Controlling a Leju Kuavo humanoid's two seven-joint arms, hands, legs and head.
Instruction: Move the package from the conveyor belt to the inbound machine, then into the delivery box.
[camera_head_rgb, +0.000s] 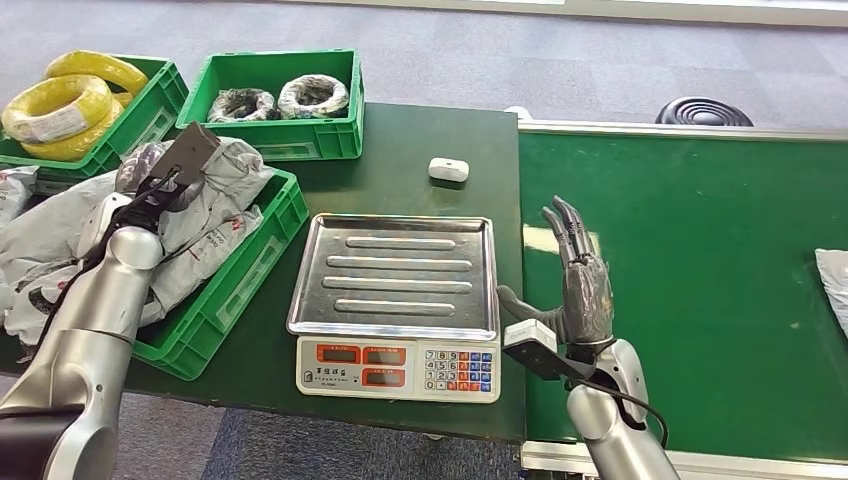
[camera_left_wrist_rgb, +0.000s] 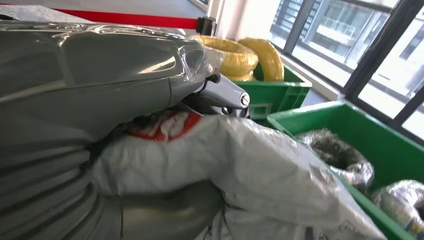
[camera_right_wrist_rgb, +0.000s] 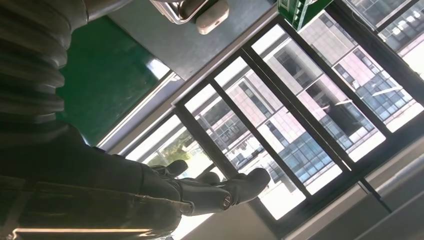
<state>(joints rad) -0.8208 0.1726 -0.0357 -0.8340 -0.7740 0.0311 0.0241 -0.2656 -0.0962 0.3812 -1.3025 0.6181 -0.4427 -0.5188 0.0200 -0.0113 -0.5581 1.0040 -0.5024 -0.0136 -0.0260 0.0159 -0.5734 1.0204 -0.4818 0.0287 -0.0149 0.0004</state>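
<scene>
Green belt and dark table fill the head view; we see a scale on the table. Our left hand holds a grey package over the crate of bags (fingers mostly hidden). Our right hand stands empty, fingers spread, over the belt's edge.

From the left wrist, the hand covers part of the package.

From the right wrist, dark fingers stretch against windows.
</scene>
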